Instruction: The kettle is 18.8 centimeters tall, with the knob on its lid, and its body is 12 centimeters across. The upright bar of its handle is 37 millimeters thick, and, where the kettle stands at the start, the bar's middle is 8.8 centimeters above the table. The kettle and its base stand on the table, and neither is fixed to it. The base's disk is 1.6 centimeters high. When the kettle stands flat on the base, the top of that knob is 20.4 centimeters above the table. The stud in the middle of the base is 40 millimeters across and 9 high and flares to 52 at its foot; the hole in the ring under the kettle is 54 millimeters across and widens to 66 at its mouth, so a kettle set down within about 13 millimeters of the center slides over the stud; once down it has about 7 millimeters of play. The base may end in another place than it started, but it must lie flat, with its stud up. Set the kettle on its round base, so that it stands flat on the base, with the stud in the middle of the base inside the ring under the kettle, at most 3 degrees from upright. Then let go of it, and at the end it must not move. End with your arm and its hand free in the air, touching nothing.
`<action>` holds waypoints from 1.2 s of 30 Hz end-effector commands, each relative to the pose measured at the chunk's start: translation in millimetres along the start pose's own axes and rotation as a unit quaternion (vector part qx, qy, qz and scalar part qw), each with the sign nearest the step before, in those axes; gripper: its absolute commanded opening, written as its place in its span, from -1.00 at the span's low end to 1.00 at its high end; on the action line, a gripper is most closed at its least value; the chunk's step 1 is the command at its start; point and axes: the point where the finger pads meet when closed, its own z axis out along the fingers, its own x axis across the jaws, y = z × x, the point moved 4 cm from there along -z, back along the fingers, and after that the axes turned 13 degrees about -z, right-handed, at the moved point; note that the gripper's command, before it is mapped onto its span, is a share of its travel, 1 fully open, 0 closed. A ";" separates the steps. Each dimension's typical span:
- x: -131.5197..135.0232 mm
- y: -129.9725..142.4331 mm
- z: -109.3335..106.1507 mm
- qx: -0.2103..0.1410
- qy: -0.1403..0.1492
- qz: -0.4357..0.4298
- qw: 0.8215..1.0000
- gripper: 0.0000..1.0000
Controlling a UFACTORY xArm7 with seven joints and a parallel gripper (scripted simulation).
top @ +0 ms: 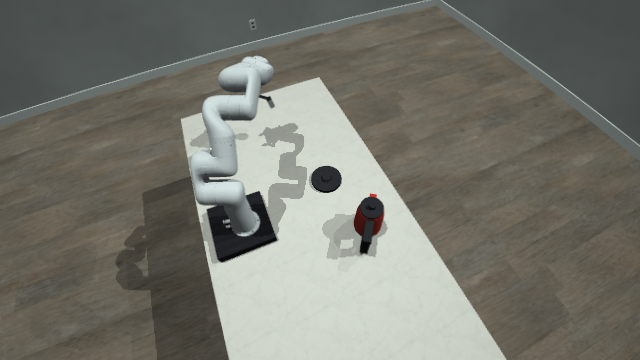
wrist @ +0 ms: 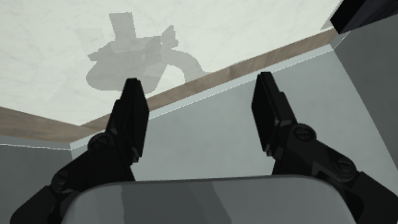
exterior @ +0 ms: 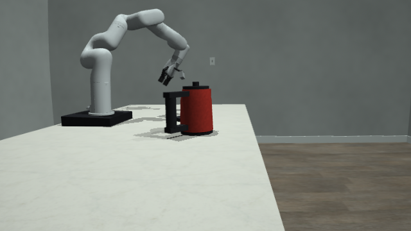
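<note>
Top view shows the long white marble-patterned table (top: 300,310) as the landmark, set on a dark wood-plank floor (top: 500,150) with grey walls (top: 125,30) behind.

On the table, the white seven-joint arm (top: 220,145) rises from its black square mount (top: 241,226) near the table's left edge and folds back toward the far end. The black two-finger gripper (exterior: 166,78) hangs in the air over the far end of the table, well apart from everything it must handle. Its fingers stand fairly wide with only wall and table edge between them; it holds nothing.

The red cylindrical kettle with black lid and knob (top: 370,216) stands upright on the table near its right edge, nearer the camera than the mount. Its black upright handle bar (exterior: 170,112) is on the side facing away from the far end, so the kettle body lies between the gripper and the bar. In my judgement the coming move turns on this: the gripper must travel along the table, pass the kettle, and come to the bar with the fingers either side of it, the bar's long axis being vertical.

The black round base disk with centre stud (top: 326,178) lies flat on the table, stud up, between the gripper and the kettle and apart from both. The kettle is not yet on it.
</note>
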 end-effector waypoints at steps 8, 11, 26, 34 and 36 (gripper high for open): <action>21.9 -10.1 -22.5 0.014 -0.013 0.041 0.999 0.63; 35.5 -15.9 -33.5 0.020 -0.019 0.066 0.997 0.63; 135.1 -45.5 -92.8 0.056 -0.064 0.232 0.969 0.63; 206.2 -55.8 -117.7 0.071 -0.096 0.339 0.933 0.63; 224.7 -57.3 -122.2 0.074 -0.104 0.366 0.922 0.63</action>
